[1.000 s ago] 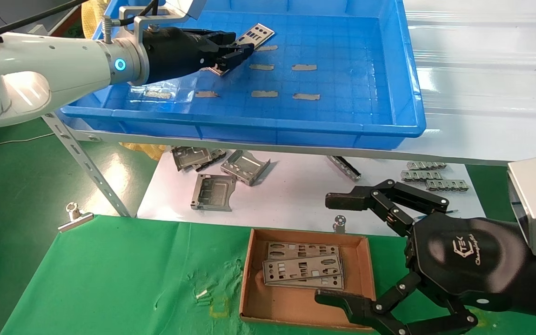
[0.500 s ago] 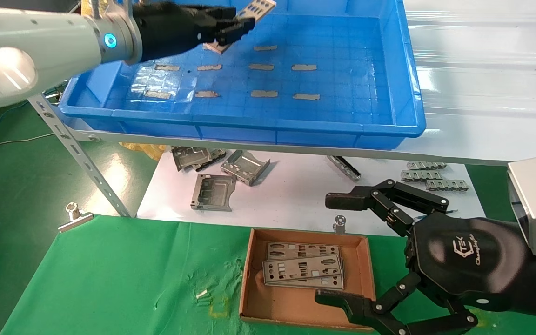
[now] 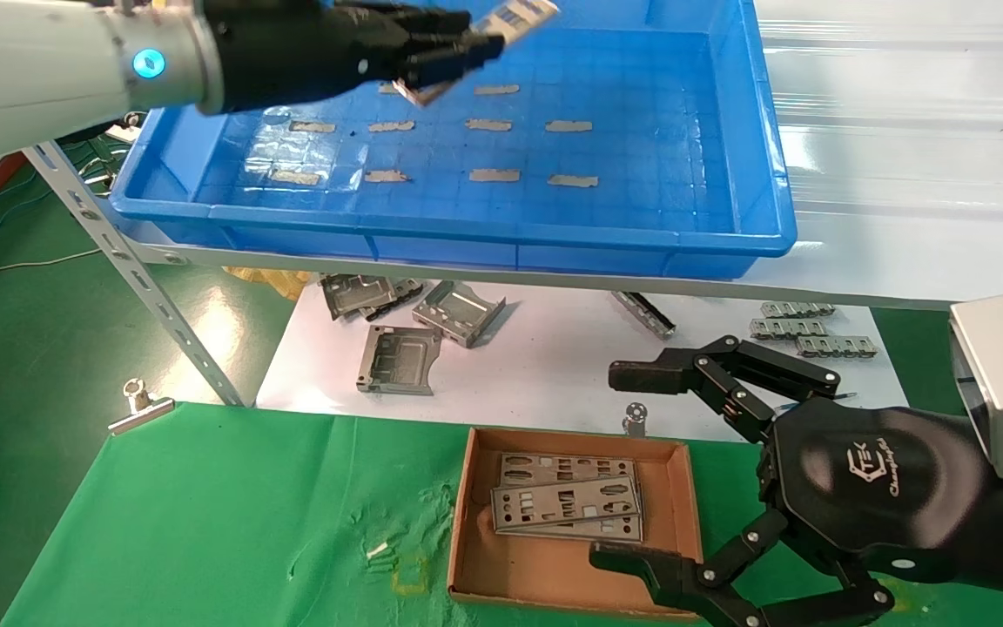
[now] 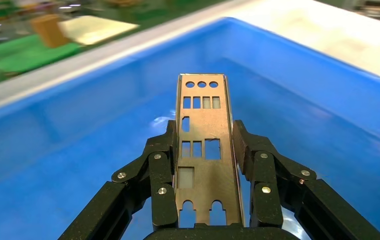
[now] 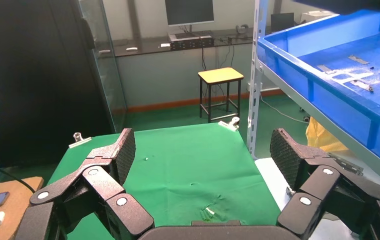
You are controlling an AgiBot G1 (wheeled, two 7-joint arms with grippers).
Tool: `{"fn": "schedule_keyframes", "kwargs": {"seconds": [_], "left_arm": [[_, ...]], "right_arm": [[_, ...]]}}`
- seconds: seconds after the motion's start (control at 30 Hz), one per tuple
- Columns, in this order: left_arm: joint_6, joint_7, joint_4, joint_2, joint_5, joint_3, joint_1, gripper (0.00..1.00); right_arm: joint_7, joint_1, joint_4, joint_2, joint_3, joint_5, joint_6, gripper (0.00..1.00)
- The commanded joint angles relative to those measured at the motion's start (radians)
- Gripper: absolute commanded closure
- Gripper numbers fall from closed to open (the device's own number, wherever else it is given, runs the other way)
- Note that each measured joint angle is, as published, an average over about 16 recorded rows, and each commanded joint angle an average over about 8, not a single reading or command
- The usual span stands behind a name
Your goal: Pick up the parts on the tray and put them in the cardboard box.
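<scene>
Head view first: the tray (image 3: pixel 728 131) fills the left part of the far shelf, blue and bare apart from its tape strips (image 3: pixel 569 126). Down at the far edge of the green worktop sits the cardboard box (image 3: pixel 684 514), with at least two plates (image 3: pixel 567 505) already stacked inside.

My left gripper (image 3: pixel 454 57) is up over the tray's far left corner, arm reaching in from the left side and lying nearly level. My fingers (image 4: pixel 160 172) are pinched on the long edges of one plate (image 4: pixel 200 150), which juts out past the fingertips, clear of the tray floor as far as I can tell.

My right gripper (image 3: pixel 641 470) is parked just right of the box, fingers spread wide, nothing in them. One finger hangs over the box's near right corner.

What worries me: I'm only squeezing a thin sheet by its edges, so a fast swing toward the box could let it pivot or slide out, probably onto the white sheet where the bent brackets (image 3: pixel 458 312) lie. The trip also drops past the tray's near wall and the shelf edge, so the overhanging end could snag there. And with my right finger over the box, I could clip it setting the plate down.
</scene>
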Motion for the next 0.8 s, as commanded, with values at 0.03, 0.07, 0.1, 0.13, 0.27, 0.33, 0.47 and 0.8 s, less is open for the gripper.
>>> {"fn": "schedule_keyframes", "kwargs": {"seconds": [0.03, 0.07, 0.1, 0.13, 0.27, 0.33, 0.47, 0.8], "left_arm": [[0.083, 0.014, -0.007, -0.019, -0.008, -0.002, 0.001, 1.0], [0.132, 0.025, -0.01, -0.031, -0.015, -0.004, 0.004, 1.0], [0.181, 0.038, -0.014, -0.044, -0.021, -0.006, 0.007, 1.0], [0.228, 0.05, -0.017, -0.056, -0.028, -0.008, 0.009, 1.0], [0.372, 0.097, -0.033, -0.097, -0.047, -0.012, 0.021, 1.0], [0.414, 0.122, -0.063, -0.115, -0.053, -0.005, 0.033, 1.0], [0.447, 0.162, -0.173, -0.158, -0.068, 0.026, 0.071, 1.0], [0.412, 0.183, -0.39, -0.219, -0.099, 0.124, 0.19, 1.0]], "right_arm": [[0.0, 0.0, 0.0, 0.0, 0.0, 0.0, 0.0, 0.0], [0.0, 0.0, 0.0, 0.0, 0.0, 0.0, 0.0, 0.0], [0.0, 0.0, 0.0, 0.0, 0.0, 0.0, 0.0, 0.0], [0.0, 0.0, 0.0, 0.0, 0.0, 0.0, 0.0, 0.0], [0.0, 0.0, 0.0, 0.0, 0.0, 0.0, 0.0, 0.0], [0.0, 0.0, 0.0, 0.0, 0.0, 0.0, 0.0, 0.0], [0.0, 0.0, 0.0, 0.0, 0.0, 0.0, 0.0, 0.0], [0.0, 0.0, 0.0, 0.0, 0.0, 0.0, 0.0, 0.0]]}}
